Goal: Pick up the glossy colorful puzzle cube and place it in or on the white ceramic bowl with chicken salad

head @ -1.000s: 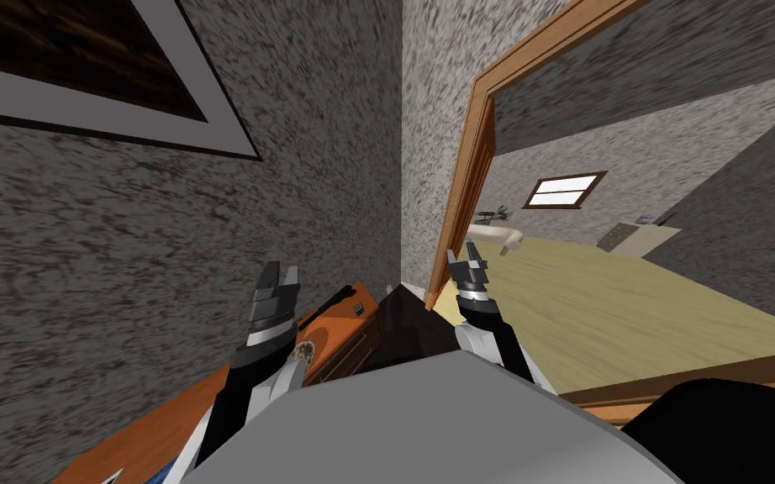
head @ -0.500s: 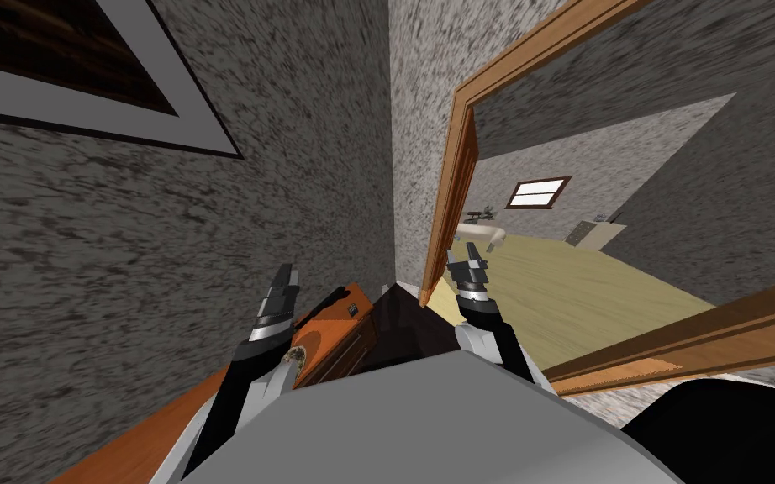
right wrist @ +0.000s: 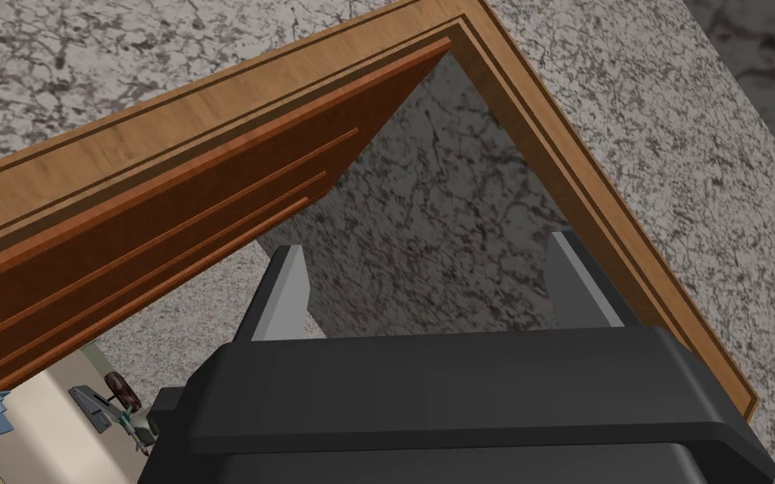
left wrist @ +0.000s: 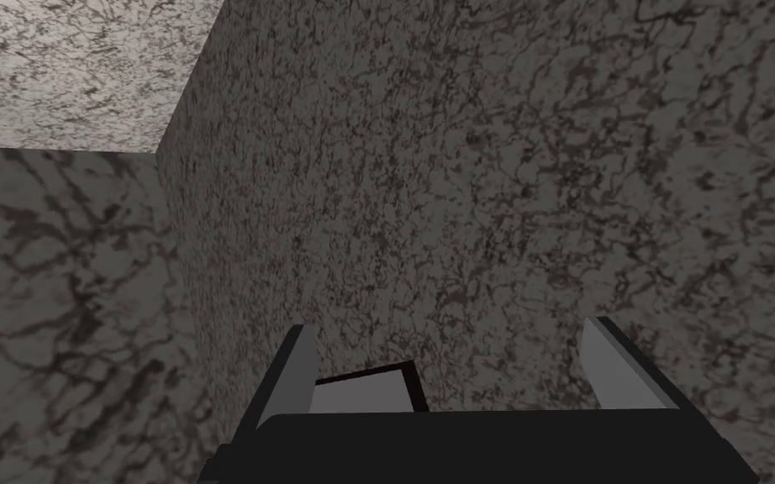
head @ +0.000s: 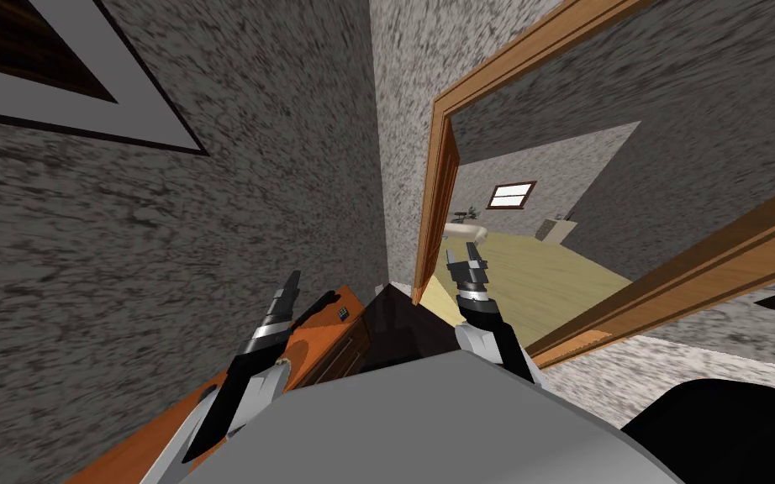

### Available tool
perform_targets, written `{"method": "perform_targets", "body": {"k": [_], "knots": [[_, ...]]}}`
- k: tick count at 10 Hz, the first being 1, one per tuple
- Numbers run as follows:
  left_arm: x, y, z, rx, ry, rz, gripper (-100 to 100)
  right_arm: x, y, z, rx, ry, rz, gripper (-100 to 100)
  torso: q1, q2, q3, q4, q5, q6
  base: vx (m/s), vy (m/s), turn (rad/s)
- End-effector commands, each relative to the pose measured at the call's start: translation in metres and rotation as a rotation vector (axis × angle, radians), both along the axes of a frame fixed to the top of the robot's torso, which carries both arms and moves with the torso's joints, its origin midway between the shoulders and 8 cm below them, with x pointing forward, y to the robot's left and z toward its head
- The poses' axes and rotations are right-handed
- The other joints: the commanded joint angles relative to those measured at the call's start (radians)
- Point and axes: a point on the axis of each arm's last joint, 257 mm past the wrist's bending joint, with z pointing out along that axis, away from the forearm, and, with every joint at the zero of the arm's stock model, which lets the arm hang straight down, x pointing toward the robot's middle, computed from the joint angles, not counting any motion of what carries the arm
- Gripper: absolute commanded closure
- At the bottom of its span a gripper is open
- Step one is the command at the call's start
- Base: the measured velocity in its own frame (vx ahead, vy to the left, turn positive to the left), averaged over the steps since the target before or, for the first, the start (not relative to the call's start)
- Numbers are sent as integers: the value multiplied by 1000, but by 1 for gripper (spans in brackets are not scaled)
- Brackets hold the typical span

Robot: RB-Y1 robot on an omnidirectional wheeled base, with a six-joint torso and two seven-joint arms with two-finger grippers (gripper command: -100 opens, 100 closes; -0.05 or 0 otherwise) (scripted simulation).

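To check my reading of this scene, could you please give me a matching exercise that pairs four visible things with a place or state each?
Things:
1. left gripper
2. right gripper
3. small wood-framed window
4. orange-brown wooden cabinet top

Places or states:
a. on the far wall of the room beyond the light brown wooden door frame
b. fingers open, pointing at that door frame
c. fingers open, pointing at the mottled grey wall
d. under the left forearm, along the grey wall

Pairs: 1-c, 2-b, 3-a, 4-d.
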Motion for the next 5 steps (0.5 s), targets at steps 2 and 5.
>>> {"method": "perform_targets", "body": {"k": [2, 5], "knots": [[9, 19, -25, 40, 84, 54, -100, 0, 0, 0, 0, 0, 0, 0, -1, -1, 0, 0, 0, 0, 18, -59, -98], [17, 45, -60, 84, 196, 119, -100, 0, 0, 0, 0, 0, 0, 0, 0, -2, -1, 0, 0, 0, 29, -49, -107]]}}
